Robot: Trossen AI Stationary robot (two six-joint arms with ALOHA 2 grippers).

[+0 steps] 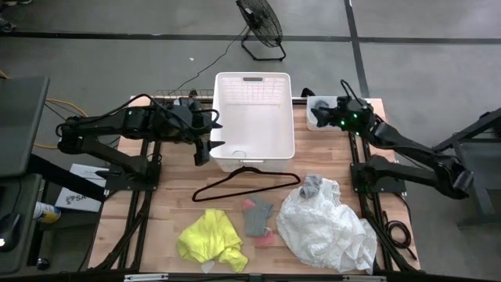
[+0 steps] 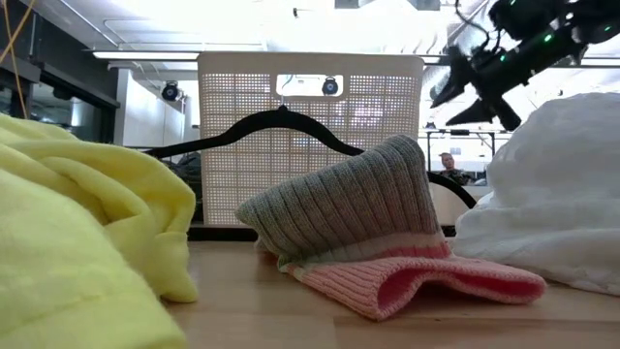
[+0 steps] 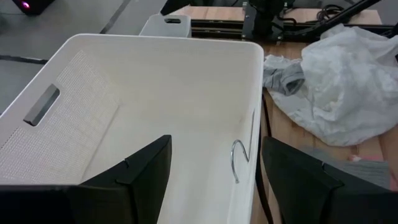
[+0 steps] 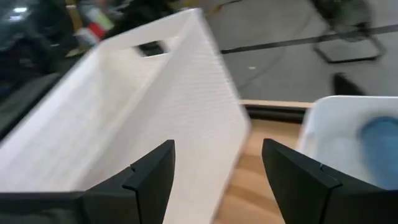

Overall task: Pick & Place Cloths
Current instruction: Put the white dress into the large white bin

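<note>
Since the white basket [image 1: 254, 117] at the upper centre of the high view looks bare inside and most of the cloths lie on the worktop [image 1: 168, 211] in the lower half of that frame, the step in hand is judged to be a fresh reach for the next cloth. The right gripper [image 1: 339, 111], at the upper right beside a small white bin [image 1: 318, 114], is seen with its jaws spread and nothing between them. The left gripper [image 1: 205, 150], at the basket's lower-left corner, is likewise held spread and empty.

The large white cloth [image 1: 329, 227] is found at the lower right, with a small grey piece [image 1: 311, 186] touching its upper edge; the yellow cloth [image 1: 210, 239] lies at the lower left, and a grey cloth [image 1: 257, 217] over a pink piece [image 1: 264, 239] between them. The black hanger [image 1: 244, 185], just below the basket, is best avoided. A bunched fold should be pinched from above, so that one cloth alone is lifted.
</note>
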